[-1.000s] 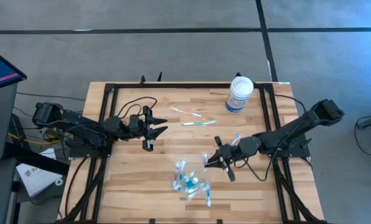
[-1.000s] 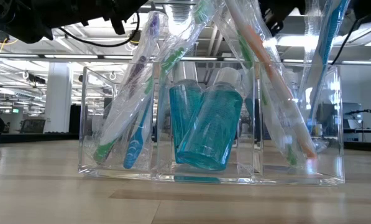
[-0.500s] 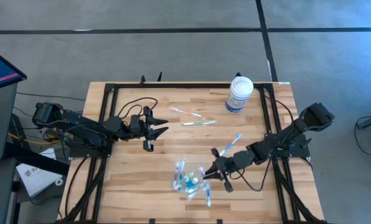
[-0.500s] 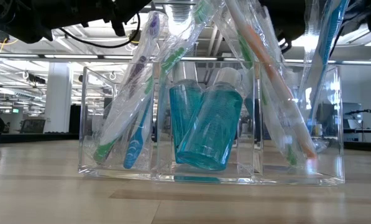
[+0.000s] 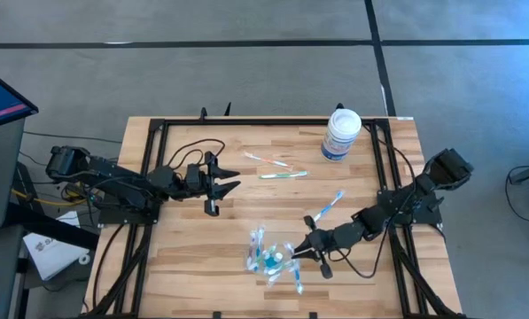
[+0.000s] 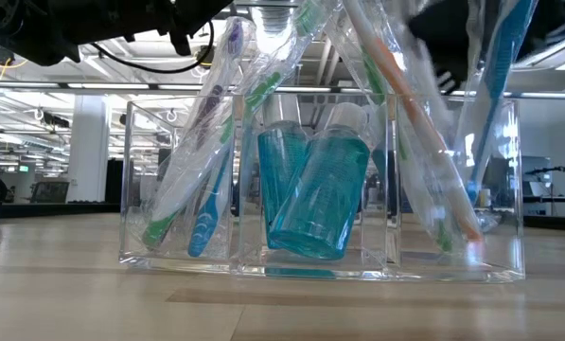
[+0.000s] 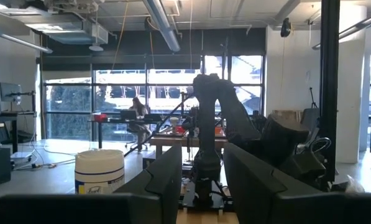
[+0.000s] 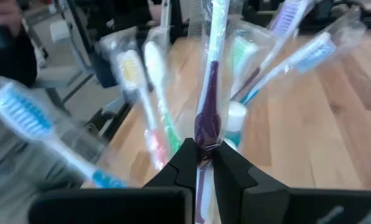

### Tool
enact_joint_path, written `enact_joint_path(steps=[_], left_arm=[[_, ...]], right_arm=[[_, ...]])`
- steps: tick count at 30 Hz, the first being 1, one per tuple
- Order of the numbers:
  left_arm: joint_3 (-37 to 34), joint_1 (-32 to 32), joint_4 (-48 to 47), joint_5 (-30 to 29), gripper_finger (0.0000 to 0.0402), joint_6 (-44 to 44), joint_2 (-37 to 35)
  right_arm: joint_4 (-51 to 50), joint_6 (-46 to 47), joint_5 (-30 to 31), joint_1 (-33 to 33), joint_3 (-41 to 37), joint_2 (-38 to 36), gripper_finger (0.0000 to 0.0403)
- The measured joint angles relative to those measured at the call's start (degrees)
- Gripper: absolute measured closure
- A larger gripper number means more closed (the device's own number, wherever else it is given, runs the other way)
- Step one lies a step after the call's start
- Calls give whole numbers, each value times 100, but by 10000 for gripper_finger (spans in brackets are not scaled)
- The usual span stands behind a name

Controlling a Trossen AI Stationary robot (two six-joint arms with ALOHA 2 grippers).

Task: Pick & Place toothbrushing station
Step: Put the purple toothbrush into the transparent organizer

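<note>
The clear tray [image 5: 273, 262] [image 6: 452, 270] stands near the table's front edge. It holds several wrapped toothbrushes, which lean on its walls, and two teal tubes [image 6: 310, 194]. My right gripper [image 5: 298, 252] [image 8: 202, 149] is just to the right of the tray, shut on a wrapped purple toothbrush [image 5: 328, 207] [image 6: 495, 85]. A pink-white toothbrush [image 5: 268, 160] and a green one [image 5: 283, 175] lie flat on the far part of the table. My left gripper [image 5: 221, 183] [image 7: 202, 180] waits at the left, open and holding nothing. My right gripper pinches the purple toothbrush's handle [image 8: 204, 138] between its two fingers, through the clear wrapper. The fingers slant down from the table's right and lie across the brush. The brush stands tilted, its upper end [image 5: 338, 195] toward the far left. Whether its lower end touches the tray cannot be told.
A white tub with a blue label [image 5: 342, 133] stands at the far right of the table. A black frame [image 5: 158, 133] runs along the table's sides. Bare wood lies between the two loose toothbrushes and the tray.
My right gripper has gone down and toward the table's near edge, up to the tray, staying shut on the purple toothbrush. The brush has sunk with it; in the low view it now reaches lower, behind the tray's right wall.
</note>
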Motion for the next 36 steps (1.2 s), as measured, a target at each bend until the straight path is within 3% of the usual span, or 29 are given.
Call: enact_joint_path(steps=[7,13,36], left_arm=[[2,0,-37,-2,289,0,0],[2,0,-45,-2,289,0,0],[2,0,-60,-2,289,0,0]], right_arm=[[955,93,-272,-187,-177,574,384],[1013,231,-551,-323,-236,727,384],[1195,205,-698,-317,-264,1029,379]])
